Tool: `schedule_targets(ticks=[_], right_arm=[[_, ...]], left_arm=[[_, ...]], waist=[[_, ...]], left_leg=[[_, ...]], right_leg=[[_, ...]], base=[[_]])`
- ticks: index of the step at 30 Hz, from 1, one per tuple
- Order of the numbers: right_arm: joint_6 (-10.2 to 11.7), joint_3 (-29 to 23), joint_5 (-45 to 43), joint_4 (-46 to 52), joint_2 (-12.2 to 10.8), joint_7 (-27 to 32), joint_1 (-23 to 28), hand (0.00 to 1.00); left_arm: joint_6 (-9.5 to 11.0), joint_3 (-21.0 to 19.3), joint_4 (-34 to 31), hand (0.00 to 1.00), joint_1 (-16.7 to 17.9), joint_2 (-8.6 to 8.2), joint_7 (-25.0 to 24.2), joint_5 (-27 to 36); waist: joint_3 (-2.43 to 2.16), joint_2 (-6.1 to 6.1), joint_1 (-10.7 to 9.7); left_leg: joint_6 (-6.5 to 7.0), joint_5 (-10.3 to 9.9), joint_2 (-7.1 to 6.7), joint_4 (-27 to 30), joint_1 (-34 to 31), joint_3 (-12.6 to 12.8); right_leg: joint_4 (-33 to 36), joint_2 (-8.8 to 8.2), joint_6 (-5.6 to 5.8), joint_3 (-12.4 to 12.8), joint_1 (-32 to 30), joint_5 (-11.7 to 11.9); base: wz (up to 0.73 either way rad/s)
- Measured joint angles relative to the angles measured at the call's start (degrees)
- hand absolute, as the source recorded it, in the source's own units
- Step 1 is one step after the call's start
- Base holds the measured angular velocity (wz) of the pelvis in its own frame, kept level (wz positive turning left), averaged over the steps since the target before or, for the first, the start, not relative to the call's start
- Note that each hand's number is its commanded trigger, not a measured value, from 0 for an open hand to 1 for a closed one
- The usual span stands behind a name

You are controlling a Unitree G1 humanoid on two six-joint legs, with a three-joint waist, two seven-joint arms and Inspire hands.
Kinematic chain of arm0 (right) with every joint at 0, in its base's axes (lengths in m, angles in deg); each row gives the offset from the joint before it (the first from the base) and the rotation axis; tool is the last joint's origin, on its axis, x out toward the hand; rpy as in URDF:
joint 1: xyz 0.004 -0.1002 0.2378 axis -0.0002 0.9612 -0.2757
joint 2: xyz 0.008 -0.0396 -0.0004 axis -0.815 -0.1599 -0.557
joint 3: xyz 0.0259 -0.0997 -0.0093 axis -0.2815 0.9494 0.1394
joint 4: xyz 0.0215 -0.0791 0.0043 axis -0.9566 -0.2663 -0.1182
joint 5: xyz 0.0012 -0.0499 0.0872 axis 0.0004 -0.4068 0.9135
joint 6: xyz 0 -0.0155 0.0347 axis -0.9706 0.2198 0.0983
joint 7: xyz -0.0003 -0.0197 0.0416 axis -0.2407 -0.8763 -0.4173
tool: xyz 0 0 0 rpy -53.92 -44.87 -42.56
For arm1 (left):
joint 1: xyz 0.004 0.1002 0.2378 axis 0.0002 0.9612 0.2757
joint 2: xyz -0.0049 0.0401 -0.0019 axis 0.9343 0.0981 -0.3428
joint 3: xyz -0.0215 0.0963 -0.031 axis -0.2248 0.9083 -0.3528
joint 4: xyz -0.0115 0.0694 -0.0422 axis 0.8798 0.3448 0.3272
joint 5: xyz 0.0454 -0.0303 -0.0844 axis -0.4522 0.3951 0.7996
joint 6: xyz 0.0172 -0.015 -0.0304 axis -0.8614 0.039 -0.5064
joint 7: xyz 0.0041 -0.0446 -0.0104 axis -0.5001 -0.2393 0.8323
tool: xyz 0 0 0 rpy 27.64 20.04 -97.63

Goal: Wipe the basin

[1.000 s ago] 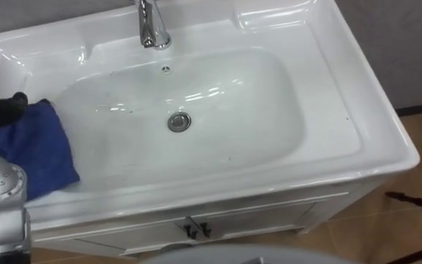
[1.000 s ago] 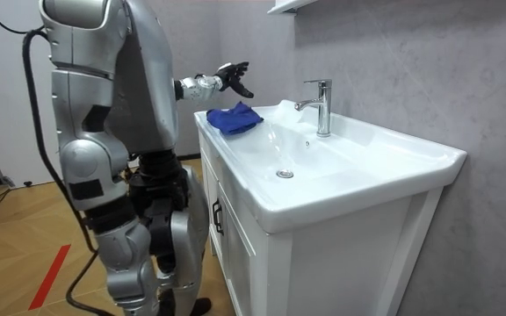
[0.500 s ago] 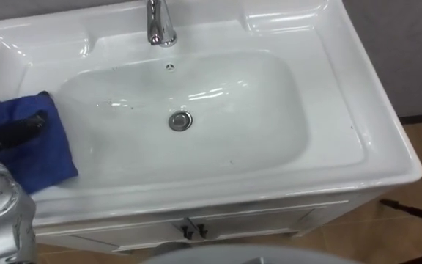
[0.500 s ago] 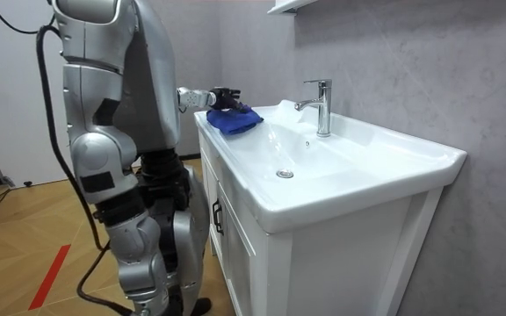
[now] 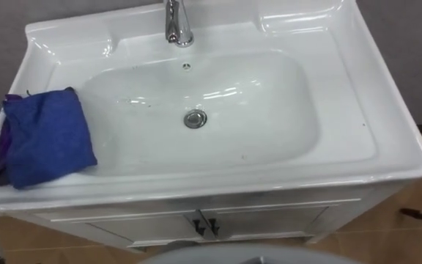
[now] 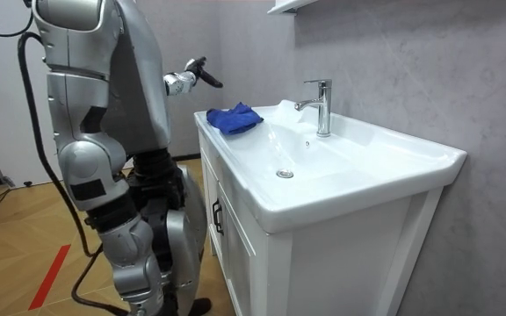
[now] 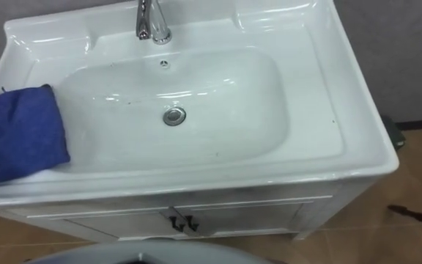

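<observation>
A white basin is set in a white cabinet in front of me. Its bowl has a few dark specks around the drain. On the basin's left rim lies a folded blue cloth, with no hand touching it. In the room view my left hand hangs in the air above and behind the cloth, fingers straight and holding nothing. I stand at the basin's left end.
A chrome faucet rises at the back middle of the basin. Two dark door handles sit on the cabinet front below the rim. A grey wall runs behind the basin, and wooden floor lies to the right.
My left hand was just above the blue cloth half a second ago. It has since lifted up and back, leaving the cloth on the rim. The eye view has shifted as well.
</observation>
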Motion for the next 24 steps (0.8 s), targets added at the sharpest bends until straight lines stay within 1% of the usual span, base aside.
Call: schedule_targets(ticks=[2, 3, 4, 5, 6, 7, 8, 10, 11, 13, 14, 15, 16, 17, 18, 19, 20, 21, 23, 24], right_arm=[[-0.02, -0.07, -0.05, 0.37, 0.04, 0.11, 0.28, 0.00], [0.03, -0.09, -0.06, 0.44, 0.08, 0.14, 0.28, 0.00], [0.09, -0.11, -0.26, 0.53, 0.20, 0.14, 0.26, 0.00], [0.21, -0.12, -1.17, 0.87, 0.28, 0.09, 0.11, 0.00], [0.32, -0.12, -1.62, 1.19, 0.28, 0.07, 0.09, 0.00], [0.53, -0.12, -1.69, 1.63, 0.28, -0.05, 0.21, 0.00], [0.83, 0.00, -1.59, 1.67, 0.42, -0.06, 0.15, 0.00], [0.82, 0.23, -1.59, 1.73, 1.09, -0.24, -0.05, 0.00], [0.84, 0.23, -1.64, 1.74, 1.58, -0.33, -0.09, 0.00], [0.98, 0.16, -1.64, 1.87, 2.33, -0.75, 0.03, 0.00], [1.08, 0.11, -1.72, 2.41, 2.47, -0.75, 0.12, 0.00], [1.08, 0.11, -1.81, 2.69, 2.50, -0.79, 0.18, 0.00], [1.05, 0.08, -1.93, 3.04, 2.63, -1.17, 0.29, 0.00], [1.02, 0.08, -1.76, 2.99, 2.67, -1.46, 0.20, 0.00], [0.99, 0.10, -1.90, 2.97, 2.64, -1.51, 0.00, 0.00], [0.88, 0.13, -1.90, 2.97, 2.66, -1.67, -0.22, 0.00], [0.87, 0.14, -1.84, 2.92, 2.76, -2.02, -0.34, 0.00], [0.88, 0.13, -1.85, 2.91, 2.80, -2.22, -0.38, 0.00], [1.05, 0.01, -1.31, 2.40, 2.81, -2.73, -0.42, 0.00], [0.98, 0.00, -1.36, 2.09, 2.85, -2.76, -0.61, 0.00]], left_arm=[[0.05, -1.53, 0.00, 0.00, -0.36, 1.46, 1.42, -0.03], [0.06, -2.04, 0.05, 0.00, -0.38, 1.71, 1.74, 0.01], [0.11, -2.68, 0.25, 0.00, -0.38, 2.20, 2.41, 0.06], [0.18, -3.61, 0.64, 0.00, -0.39, 2.52, 2.75, 0.07], [0.18, -3.99, 0.95, 0.00, -0.42, 2.67, 2.97, 0.07], [0.20, -4.38, 1.57, 0.00, -0.38, 2.82, 3.63, 0.07], [0.38, -4.77, 2.66, 0.00, -0.18, 2.84, 4.02, 0.13], [0.45, -4.82, 5.28, 0.00, 0.03, 2.95, 4.77, 0.13], [0.57, -4.94, 7.32, 0.00, 0.40, 2.95, 5.15, 0.29], [0.92, -5.08, 10.39, 0.00, 2.10, 2.95, 5.79, 2.18], [1.14, -5.07, 12.22, 0.00, 4.07, 2.93, 5.95, 3.70], [1.35, -5.06, 13.65, 0.00, 5.02, 2.93, 5.98, 4.15], [1.91, -4.91, 17.30, 0.00, 7.04, 2.84, 5.95, 4.94], [2.09, -4.73, 21.04, 0.00, 8.77, 2.31, 5.80, 5.85], [2.15, -4.67, 22.94, 0.00, 9.60, 1.94, 5.74, 6.40], [2.15, -4.15, 26.82, 0.00, 10.97, 1.23, 5.67, 7.59], [2.35, -2.59, 31.31, 0.00, 12.61, 0.69, 5.40, 8.77], [2.33, -1.75, 33.40, 0.00, 13.47, 0.43, 4.94, 9.74], [2.41, -0.82, 39.86, 0.00, 15.40, -1.71, 3.66, 12.03], [2.52, -0.61, 42.05, 0.00, 15.50, -2.12, 3.59, 12.04]], waist=[[-0.07, 0.24, 0.57], [-0.23, 0.54, 0.79], [0.00, 0.29, 1.59], [-0.19, 0.78, 1.86], [-0.23, 0.86, 1.85], [-0.16, 0.85, 2.21], [-0.04, 0.68, 2.97], [-0.07, 0.92, 3.94], [-0.16, 0.75, 4.20], [-0.12, 0.85, 4.30], [-0.25, 0.40, 4.35], [-0.27, 0.26, 4.34], [-0.38, -0.16, 4.29], [-0.54, -0.54, 4.35], [-0.53, -0.64, 4.44], [-0.48, -1.01, 4.63], [-0.47, -1.44, 4.72], [-0.45, -1.67, 4.66], [-0.40, -2.77, 4.53], [-0.42, -3.12, 4.64]], left_leg=[[0.05, 0.02, -0.37, 0.30, -0.72, -1.18], [0.06, 0.03, -0.45, 0.38, -0.81, -1.33], [0.06, 0.02, -0.55, 0.53, -0.91, -1.41], [0.12, -0.01, -0.74, 0.75, -1.31, -1.90], [0.12, -0.01, -0.88, 0.87, -1.55, -2.31], [0.16, 0.01, -1.06, 0.89, -1.66, -2.78], [0.16, 0.01, -1.08, 0.90, -1.59, -3.05], [0.16, 0.01, -1.19, 0.89, -1.66, -3.41], [0.15, 0.02, -1.30, 0.90, -1.75, -3.64], [0.14, 0.04, -1.38, 0.90, -1.90, -3.85], [0.13, 0.04, -1.41, 0.77, -1.87, -3.86], [0.08, 0.07, -1.45, 0.51, -1.79, -3.88], [0.03, 0.25, -1.65, -0.08, -1.50, -3.92], [0.04, 0.27, -1.74, -0.31, -1.45, -3.97], [0.04, 0.27, -1.76, -0.34, -1.47, -4.04], [0.04, 0.27, -1.81, -0.36, -1.48, -4.43], [0.04, 0.26, -1.87, -0.45, -1.49, -4.48], [0.04, 0.26, -1.90, -0.48, -1.50, -4.54], [0.03, 0.26, -2.02, -0.55, -1.50, -4.64], [0.03, 0.26, -2.07, -0.67, -1.44, -4.72]], right_leg=[[-0.06, -0.05, 0.02, -0.32, -0.09, -0.02], [-0.05, -0.08, 0.05, -0.41, -0.10, -0.04], [-0.04, -0.18, 0.10, -0.66, -0.13, -0.12], [-0.06, -0.24, 0.16, -1.14, -0.12, -0.19], [-0.06, -0.31, 0.20, -1.63, -0.12, -0.22], [-0.05, -0.37, 0.28, -1.96, -0.11, -0.33], [0.00, -0.39, 0.25, -1.98, -0.06, -0.39], [0.02, -0.41, 0.21, -2.23, -0.06, -0.55], [0.11, -0.52, 0.13, -2.83, -0.03, -0.67], [0.15, -0.53, 0.10, -3.16, -0.06, -0.85], [0.16, -0.58, 0.05, -3.17, -0.09, -1.03], [0.18, -0.61, 0.06, -3.19, -0.08, -1.13], [0.23, -0.78, 0.14, -3.23, -0.05, -1.31], [0.22, -0.90, 0.18, -3.38, -0.04, -1.41], [0.19, -0.90, 0.19, -3.39, -0.06, -1.42], [0.11, -0.90, 0.20, -3.37, -0.05, -1.43], [0.07, -0.95, 0.24, -3.46, -0.05, -1.45], [0.07, -0.97, 0.25, -3.49, -0.05, -1.45], [0.00, -1.05, 0.37, -3.93, 0.09, -1.53], [0.04, -1.09, 0.38, -3.95, 0.13, -1.58]], base=[[0.21], [0.14], [0.12], [0.16], [0.25], [0.17], [0.10], [0.07], [0.16], [0.10], [0.00], [0.00], [0.00], [0.00], [0.00], [0.00], [0.00], [0.00], [0.09], [0.09]])
